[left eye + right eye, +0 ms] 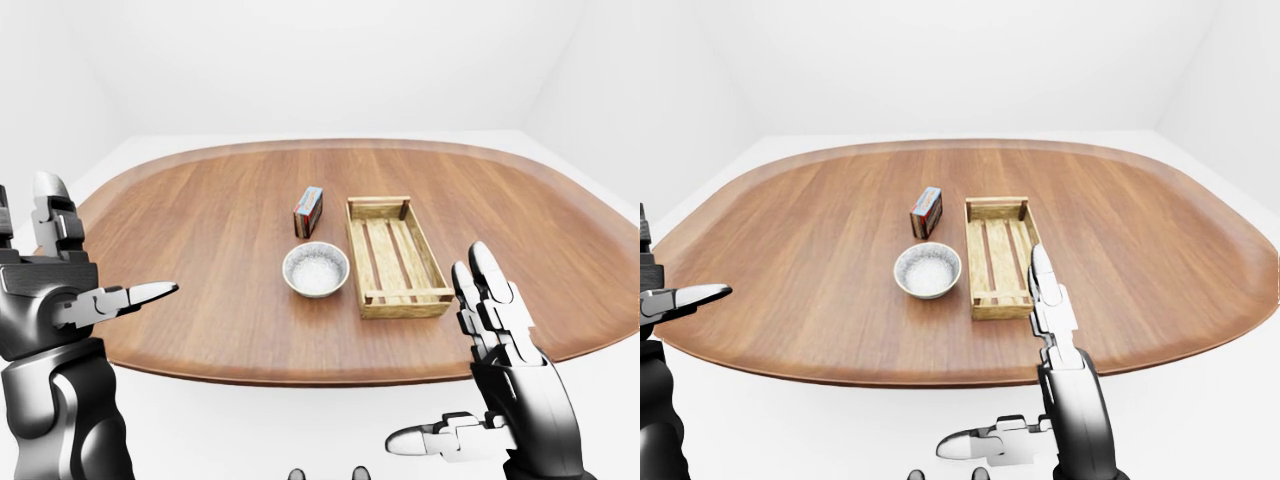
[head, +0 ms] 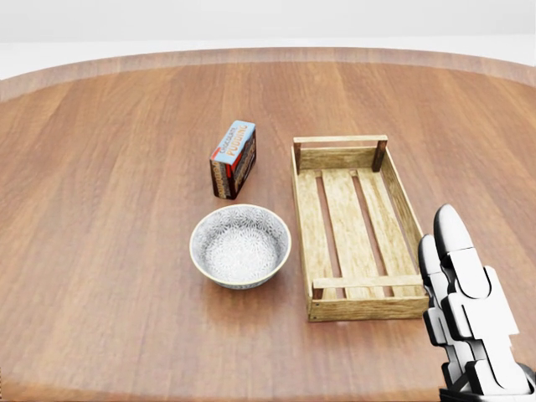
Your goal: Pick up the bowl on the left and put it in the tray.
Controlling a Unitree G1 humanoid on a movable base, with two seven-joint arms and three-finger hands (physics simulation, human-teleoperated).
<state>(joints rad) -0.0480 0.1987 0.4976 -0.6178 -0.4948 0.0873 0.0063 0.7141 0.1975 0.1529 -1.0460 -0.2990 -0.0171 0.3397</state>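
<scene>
Nearest, the silver three-finger right hand (image 1: 510, 380) and left hand (image 1: 60, 290) hover short of the oval brown wooden table (image 2: 109, 209), fingers spread wide and holding nothing, probably poised to reach. Further in, the speckled white bowl (image 2: 240, 246) sits just left of the slatted wooden tray (image 2: 368, 307), not yet inside. A small red-and-blue box (image 2: 234, 159), print reading "Chocolate Pudding", stands beyond. Plain white walls (image 1: 300, 60) surround the table.

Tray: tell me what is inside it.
Nothing lies in the tray; only its bare slats show, with table through the gaps. Its near rail hides a sliver. The bowl sits outside, at its left.
</scene>
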